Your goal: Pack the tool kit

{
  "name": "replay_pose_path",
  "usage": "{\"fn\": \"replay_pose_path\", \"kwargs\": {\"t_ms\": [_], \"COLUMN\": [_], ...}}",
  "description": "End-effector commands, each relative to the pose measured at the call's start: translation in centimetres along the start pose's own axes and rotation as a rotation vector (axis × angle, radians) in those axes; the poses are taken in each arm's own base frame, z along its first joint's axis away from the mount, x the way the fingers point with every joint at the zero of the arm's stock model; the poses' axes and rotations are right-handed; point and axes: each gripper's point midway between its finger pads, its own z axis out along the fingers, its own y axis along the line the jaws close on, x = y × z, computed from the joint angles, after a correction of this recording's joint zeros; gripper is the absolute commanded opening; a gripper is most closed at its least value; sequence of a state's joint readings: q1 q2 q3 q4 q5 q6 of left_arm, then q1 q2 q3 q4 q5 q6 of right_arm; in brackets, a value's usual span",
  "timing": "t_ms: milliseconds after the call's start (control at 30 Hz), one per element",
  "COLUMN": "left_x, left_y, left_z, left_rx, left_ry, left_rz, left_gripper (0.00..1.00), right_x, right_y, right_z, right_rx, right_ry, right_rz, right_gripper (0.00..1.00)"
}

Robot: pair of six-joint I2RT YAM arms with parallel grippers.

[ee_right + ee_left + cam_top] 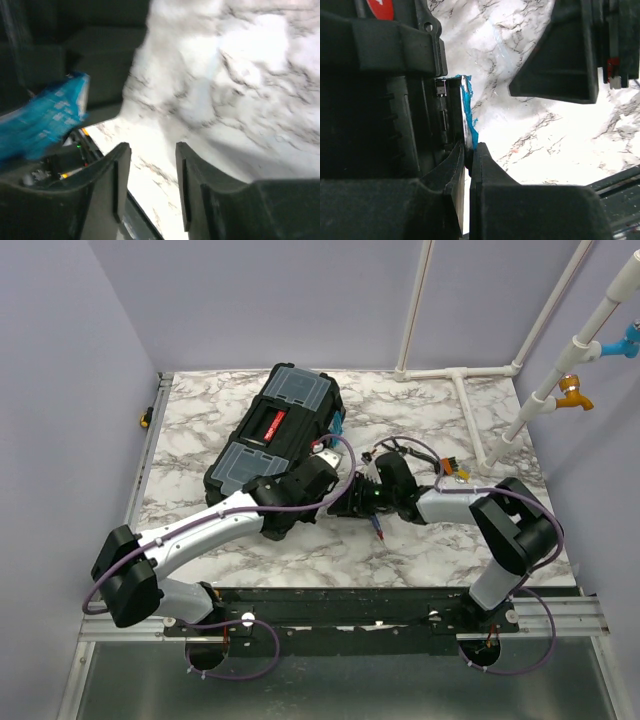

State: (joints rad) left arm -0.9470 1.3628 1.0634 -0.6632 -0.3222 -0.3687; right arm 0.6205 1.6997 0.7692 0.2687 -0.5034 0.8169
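The black toolbox (275,430) lies closed at the table's middle, with a red lid handle (268,425) and two grey lid compartments (298,387). A teal latch (338,426) shows on its right side. My left gripper (322,466) is at the box's near right side. In the left wrist view its jaws (469,156) are shut on the edge of a teal latch (468,112). My right gripper (352,502) sits just right of it, open and empty over the marble (150,165). A blurred teal latch (45,120) shows at its left.
A small red and blue screwdriver (379,529) lies on the marble table (450,540) under the right arm. A bundle of thin black wires (452,468) lies further right. White pipes (470,405) run along the back right. The right gripper's body (560,55) hangs close beside the left one.
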Motion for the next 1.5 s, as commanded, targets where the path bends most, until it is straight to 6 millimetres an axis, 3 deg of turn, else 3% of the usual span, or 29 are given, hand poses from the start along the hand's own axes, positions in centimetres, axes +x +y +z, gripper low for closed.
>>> {"fn": "replay_pose_path", "kwargs": {"t_ms": [0, 167, 367, 633, 900, 1067, 1367, 1467], "left_x": [-1.8, -2.1, -2.7, -3.3, -3.1, -3.1, -4.1, -4.6], "left_y": [-0.4, -0.2, -0.5, -0.4, 0.1, 0.9, 2.6, 3.7], "left_z": [-1.4, -2.0, -3.0, -4.1, -3.9, -4.3, -6.3, -7.6], "left_rx": [0.110, 0.186, 0.285, 0.340, 0.323, 0.285, 0.219, 0.179], "left_ry": [-0.076, -0.094, -0.116, -0.132, -0.123, -0.136, -0.199, -0.228], "left_rz": [-0.062, -0.117, -0.169, -0.204, -0.230, -0.233, -0.252, -0.260], "left_gripper": [0.00, 0.00, 0.00, 0.00, 0.00, 0.07, 0.59, 0.68], "right_x": [-0.4, 0.2, -0.1, -0.5, -0.7, -0.9, -1.9, -2.2], "right_y": [0.4, 3.2, 4.8, 5.6, 7.2, 7.8, 9.9, 10.2], "right_z": [-0.4, -1.4, -1.4, -1.3, 0.0, -0.1, 0.3, 0.9], "right_rx": [-0.074, -0.269, -0.363, -0.415, -0.501, -0.506, -0.526, -0.501], "right_ry": [-0.150, -0.251, -0.310, -0.342, -0.328, -0.349, -0.356, -0.350], "right_rz": [0.050, 0.017, 0.023, 0.039, 0.080, 0.079, 0.074, 0.078], "right_gripper": [0.57, 0.76, 0.91, 0.94, 0.94, 0.94, 0.94, 0.91]}}
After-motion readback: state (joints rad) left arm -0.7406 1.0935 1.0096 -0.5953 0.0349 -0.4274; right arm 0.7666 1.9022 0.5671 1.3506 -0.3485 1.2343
